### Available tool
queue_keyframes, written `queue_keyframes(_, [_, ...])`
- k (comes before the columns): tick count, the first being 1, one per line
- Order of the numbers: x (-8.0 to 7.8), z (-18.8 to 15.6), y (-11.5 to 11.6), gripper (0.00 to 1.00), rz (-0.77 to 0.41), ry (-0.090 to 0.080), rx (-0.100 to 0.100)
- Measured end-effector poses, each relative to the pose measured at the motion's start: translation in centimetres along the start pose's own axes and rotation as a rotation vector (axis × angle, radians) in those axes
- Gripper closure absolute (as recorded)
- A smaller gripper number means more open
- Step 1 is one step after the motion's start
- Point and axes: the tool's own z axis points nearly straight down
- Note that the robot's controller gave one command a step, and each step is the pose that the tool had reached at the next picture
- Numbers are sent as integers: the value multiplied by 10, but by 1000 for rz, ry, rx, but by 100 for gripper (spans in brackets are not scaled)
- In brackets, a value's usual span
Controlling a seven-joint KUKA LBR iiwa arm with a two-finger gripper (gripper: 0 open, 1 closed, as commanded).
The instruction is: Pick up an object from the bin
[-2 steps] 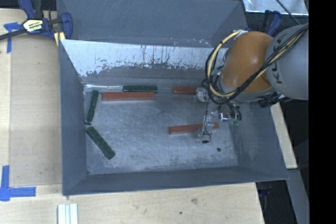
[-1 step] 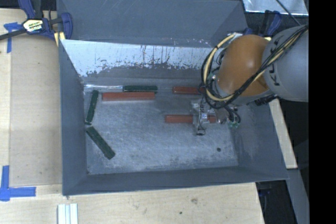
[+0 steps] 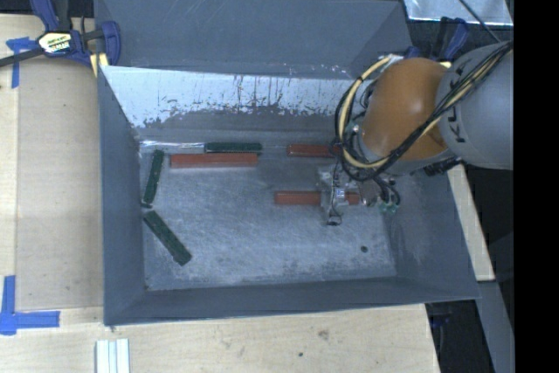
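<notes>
Sticks (image 3: 214, 159) (red, green) in bin (image 3: 253, 48)

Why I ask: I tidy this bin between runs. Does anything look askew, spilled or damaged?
Nothing looks spilled or broken. The dark green bar at front left lies diagonally, while the red-brown bars lie roughly parallel to the back wall. That wall carries dark, scratch-like streaks, which look like wear.
</notes>
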Motion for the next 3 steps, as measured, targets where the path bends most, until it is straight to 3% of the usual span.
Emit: queue_keyframes(3, [0, -12, 0, 100, 1, 5, -1])
